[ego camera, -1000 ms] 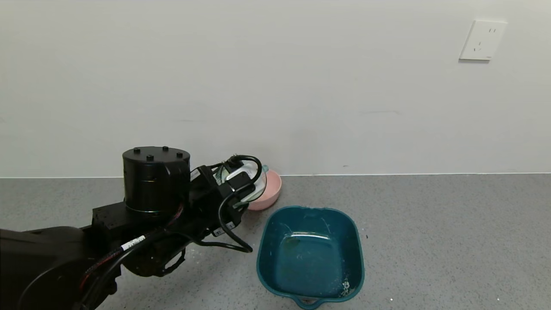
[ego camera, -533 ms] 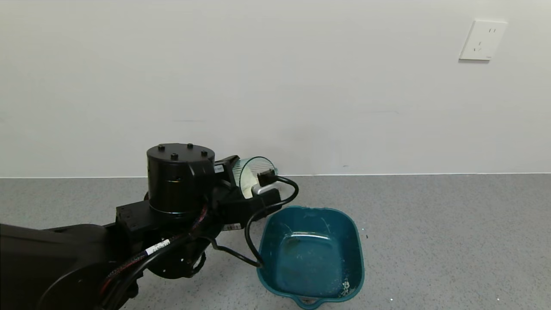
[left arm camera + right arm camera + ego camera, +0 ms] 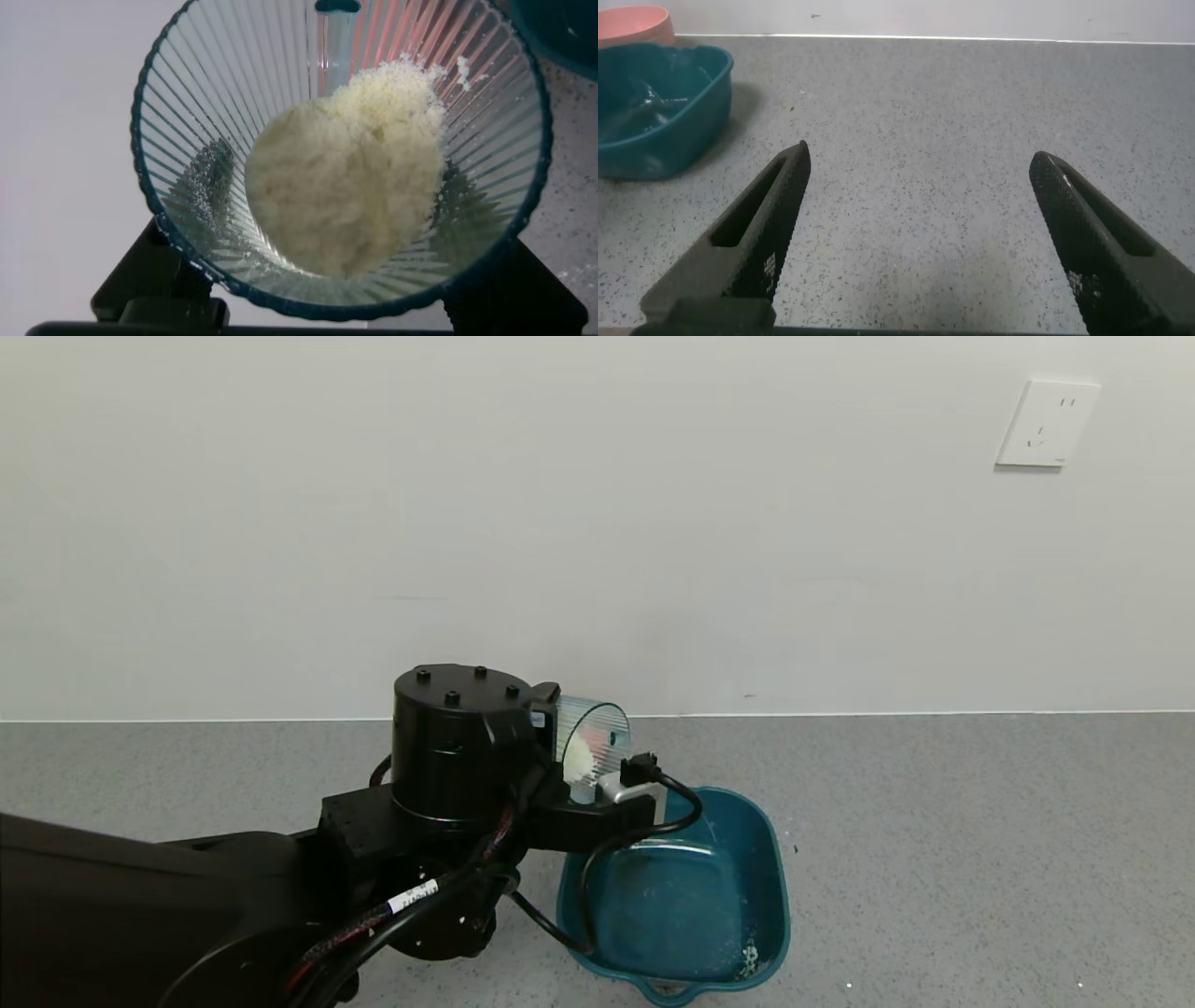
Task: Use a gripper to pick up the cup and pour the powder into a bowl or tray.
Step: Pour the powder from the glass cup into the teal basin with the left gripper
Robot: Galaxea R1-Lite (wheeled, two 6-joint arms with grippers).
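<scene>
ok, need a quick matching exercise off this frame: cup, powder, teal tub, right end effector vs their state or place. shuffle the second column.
Things:
1. cup
2. powder
3. teal tub
4. right end effector

States:
A. open over bare counter
B. heaped inside the cup
C. on the counter, only specks inside
D. tipped sideways, held by the left end effector above the tub's edge

Pairs: 1-D, 2-B, 3-C, 4-A

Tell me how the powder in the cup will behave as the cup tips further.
The powder lies heaped and clumpy in the tilted cup, so it will probably slide out in lumps. Grains cling to the ribbed wall; some residue likely stays. The left gripper holds it above the teal tub.
</scene>
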